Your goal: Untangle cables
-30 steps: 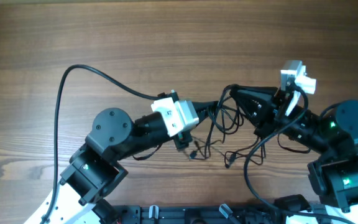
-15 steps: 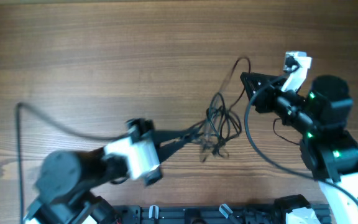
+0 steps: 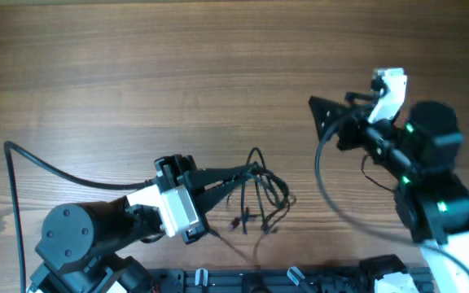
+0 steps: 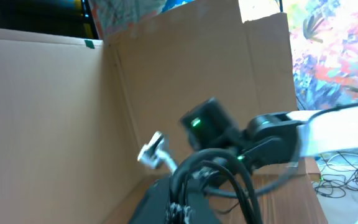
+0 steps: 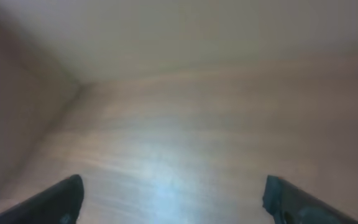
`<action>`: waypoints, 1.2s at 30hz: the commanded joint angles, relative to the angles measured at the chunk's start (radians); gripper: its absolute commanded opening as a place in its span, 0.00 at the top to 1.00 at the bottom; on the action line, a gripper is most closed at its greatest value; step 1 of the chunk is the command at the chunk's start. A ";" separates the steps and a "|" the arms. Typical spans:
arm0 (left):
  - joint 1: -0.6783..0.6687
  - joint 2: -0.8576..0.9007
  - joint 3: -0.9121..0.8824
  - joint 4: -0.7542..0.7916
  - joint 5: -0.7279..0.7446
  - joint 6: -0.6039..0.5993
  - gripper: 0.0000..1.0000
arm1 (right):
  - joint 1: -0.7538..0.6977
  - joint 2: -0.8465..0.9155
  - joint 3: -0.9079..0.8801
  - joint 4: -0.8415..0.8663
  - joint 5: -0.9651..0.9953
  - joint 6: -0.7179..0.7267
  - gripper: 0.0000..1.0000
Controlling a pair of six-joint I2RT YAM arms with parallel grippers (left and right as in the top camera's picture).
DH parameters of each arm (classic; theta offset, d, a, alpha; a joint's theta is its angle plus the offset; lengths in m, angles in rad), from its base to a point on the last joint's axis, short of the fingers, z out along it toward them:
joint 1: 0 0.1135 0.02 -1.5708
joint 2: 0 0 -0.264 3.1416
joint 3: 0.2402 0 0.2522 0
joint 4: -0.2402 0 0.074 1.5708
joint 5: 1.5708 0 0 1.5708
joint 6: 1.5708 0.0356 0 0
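The cables [image 3: 260, 194] are a small tangle of thin black wires above the front middle of the wooden table. The tangle hangs in the air from my left gripper [image 3: 249, 171], which is shut on the strands. Small plug ends [image 3: 243, 220] dangle at the front of the tangle. In the left wrist view the cables [image 4: 232, 186] arch over the closed black jaws of my left gripper [image 4: 182, 208]. My right gripper [image 3: 320, 122] hovers to the right of the tangle, apart from it. In the right wrist view my right gripper [image 5: 174, 202] is open over bare wood with nothing between its fingertips [image 5: 64, 199].
A thick black arm cable [image 3: 55, 171] curves over the table at the left. Another [image 3: 332, 199] loops in front of the right arm. A black rail [image 3: 251, 281] runs along the front edge. Cardboard walls [image 4: 55, 112] stand beyond the table.
My right gripper has opened and let go of the cables. My left gripper, still shut on them, has dragged the tangle left and toward the front edge.
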 commanded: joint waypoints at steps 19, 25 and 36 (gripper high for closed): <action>0.008 0.242 0.015 0.371 0.277 -0.106 0.96 | -0.004 -0.167 0.003 0.077 -0.735 -0.726 0.00; -0.020 0.304 0.015 0.432 0.279 -0.134 0.96 | -0.004 -0.152 0.003 0.158 -0.735 -0.676 0.00; -0.020 0.305 0.015 0.429 0.310 -0.134 0.96 | -0.004 -0.151 0.003 0.261 -0.456 -0.427 0.00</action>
